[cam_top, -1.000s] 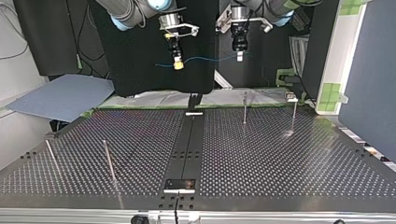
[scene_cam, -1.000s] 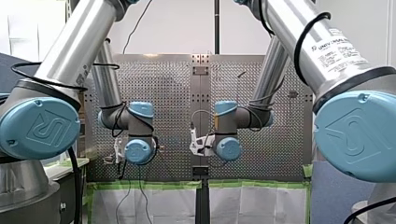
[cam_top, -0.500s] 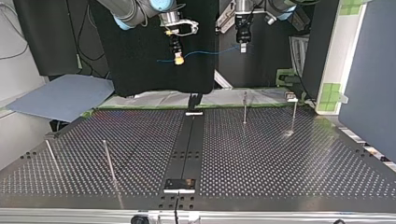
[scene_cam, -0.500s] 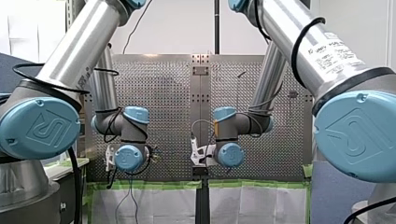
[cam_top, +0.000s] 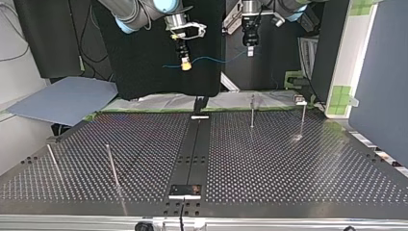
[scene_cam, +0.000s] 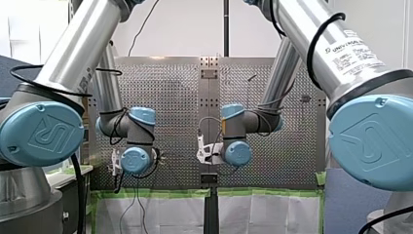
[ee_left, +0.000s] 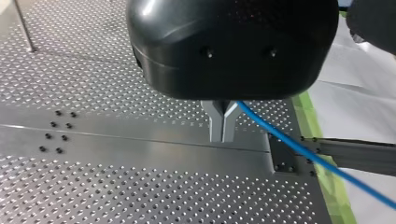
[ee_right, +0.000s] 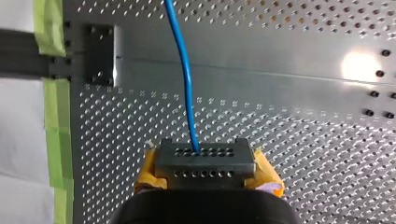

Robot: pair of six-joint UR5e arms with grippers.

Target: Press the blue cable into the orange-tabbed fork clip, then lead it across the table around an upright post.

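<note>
The blue cable (cam_top: 211,59) hangs in the air beyond the table's far edge, stretched between my two grippers. In the top view my right gripper (cam_top: 185,66), with yellow pads, is shut on the cable near one end, and a short tail sticks out past it. My left gripper (cam_top: 249,52) is shut on the cable higher up and further right. In the left wrist view the metal fingers (ee_left: 222,126) meet, and the blue cable (ee_left: 299,149) runs off to one side. In the right wrist view the blue cable (ee_right: 183,70) leads straight ahead from my right gripper (ee_right: 205,161). The orange-tabbed clip shows small at the table's far right.
On the perforated table (cam_top: 288,163) thin upright posts stand at the top view's far right (cam_top: 252,110) (cam_top: 303,119) and near left (cam_top: 111,166). A dark rail (cam_top: 192,149) runs down the middle. Green tape (ee_right: 55,126) lines the table's edge.
In the top view my left gripper has risen a little, so the cable now slopes up toward it. My right gripper dipped slightly and came back up. Both stay shut on the cable.
</note>
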